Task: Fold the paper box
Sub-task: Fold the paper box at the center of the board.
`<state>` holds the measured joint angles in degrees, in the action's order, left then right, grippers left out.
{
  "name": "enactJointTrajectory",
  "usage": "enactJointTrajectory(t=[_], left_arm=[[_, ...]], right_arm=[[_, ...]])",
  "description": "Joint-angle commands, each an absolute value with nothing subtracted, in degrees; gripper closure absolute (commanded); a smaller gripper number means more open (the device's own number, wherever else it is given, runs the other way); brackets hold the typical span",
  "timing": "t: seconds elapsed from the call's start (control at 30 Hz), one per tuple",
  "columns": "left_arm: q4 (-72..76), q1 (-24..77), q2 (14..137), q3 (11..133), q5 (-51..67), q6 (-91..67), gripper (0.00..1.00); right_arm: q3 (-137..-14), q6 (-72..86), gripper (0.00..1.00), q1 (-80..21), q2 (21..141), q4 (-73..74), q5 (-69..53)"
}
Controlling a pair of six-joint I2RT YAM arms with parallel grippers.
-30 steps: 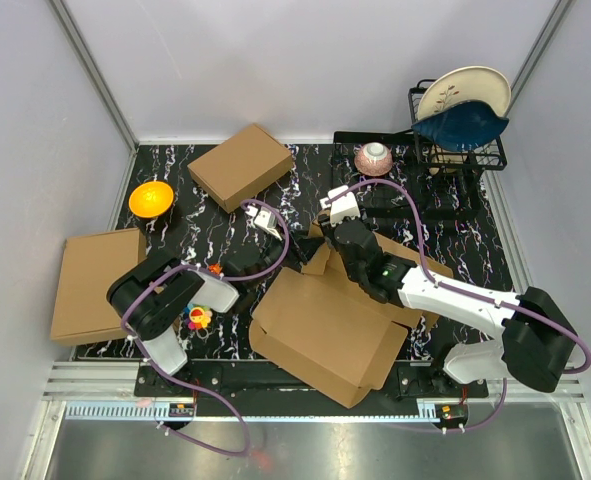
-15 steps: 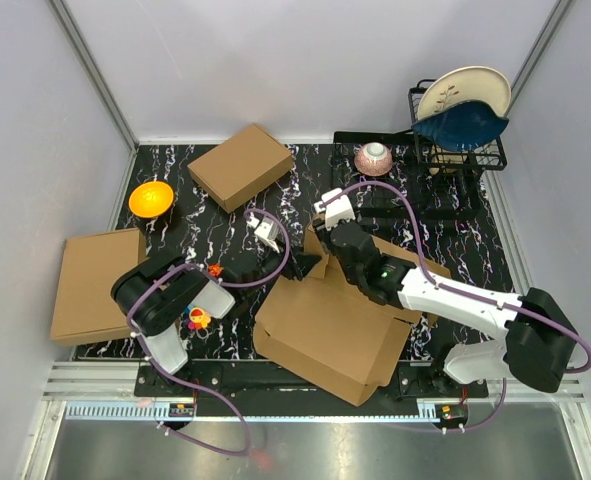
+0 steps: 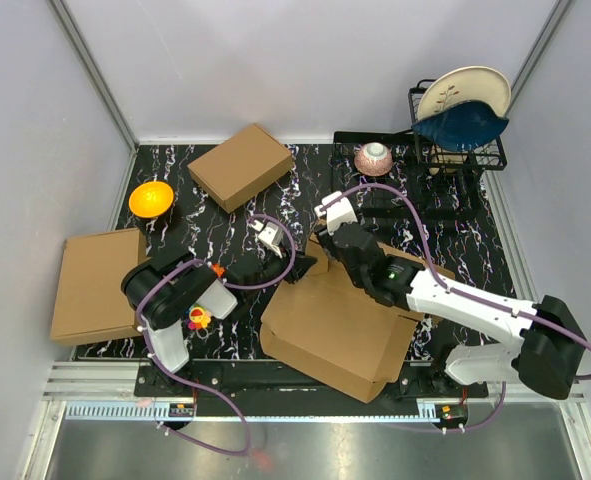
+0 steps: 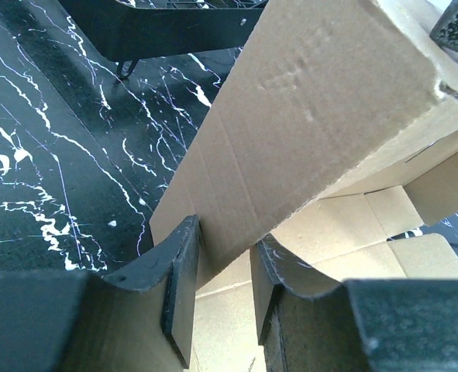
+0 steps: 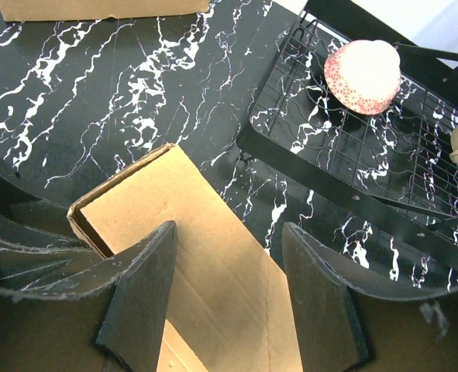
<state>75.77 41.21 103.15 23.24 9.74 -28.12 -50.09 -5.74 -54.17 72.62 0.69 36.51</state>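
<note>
The paper box [image 3: 340, 325] is a large brown corrugated piece lying half folded at the centre front of the table. My left gripper [image 3: 295, 268] is at its far left corner. In the left wrist view the gripper [image 4: 222, 291] is shut on the edge of a raised side flap [image 4: 306, 116], with one finger on each face. My right gripper [image 3: 322, 248] hovers just over the box's far edge. In the right wrist view it [image 5: 229, 298] is open and wide, with a box flap [image 5: 190, 232] below and between its fingers, which do not touch it.
A smaller compact brown box [image 3: 240, 165] sits at the back left. A tan slab [image 3: 95, 285] lies at the left edge and an orange bowl [image 3: 151, 198] beyond it. A black dish rack [image 3: 455, 150] holds a plate and a blue bowl. A patterned bowl [image 5: 363, 66] rests upside down on a black wire tray [image 5: 345, 178].
The box has slid a little to the right and its left flap is still up. My left gripper has followed to the right. My right gripper has drawn slightly back over the far edge.
</note>
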Motion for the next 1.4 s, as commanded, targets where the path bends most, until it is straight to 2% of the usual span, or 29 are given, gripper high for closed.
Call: enactJointTrajectory(t=[0.0,0.2,0.43,0.77,0.9,1.17,1.37], left_arm=[[95.4,41.9,104.7,23.6,11.1,-26.8,0.72],[95.5,41.9,104.3,23.4,11.2,-26.5,0.72],[95.4,41.9,104.3,23.6,11.7,-27.0,0.68],[95.4,41.9,103.5,23.6,11.6,-26.8,0.68],[95.4,41.9,103.4,23.6,11.8,-26.8,0.68],[95.4,41.9,103.0,23.4,12.0,-27.0,0.68],[95.4,41.9,102.7,23.4,12.0,-26.9,0.68]], right_arm=[[-51.2,-6.9,0.36,-54.9,71.3,7.6,34.9],[-52.7,-9.0,0.34,-54.8,68.7,10.6,35.9],[-57.2,-11.5,0.32,-55.3,63.7,21.2,27.1],[-56.8,-13.8,0.34,-59.9,63.1,29.0,27.0],[-56.7,-16.5,0.35,-61.6,65.9,30.3,31.6],[-54.1,-20.3,0.44,-62.3,69.5,23.7,43.0],[-52.7,-22.5,0.59,-62.4,71.0,19.2,48.0]])
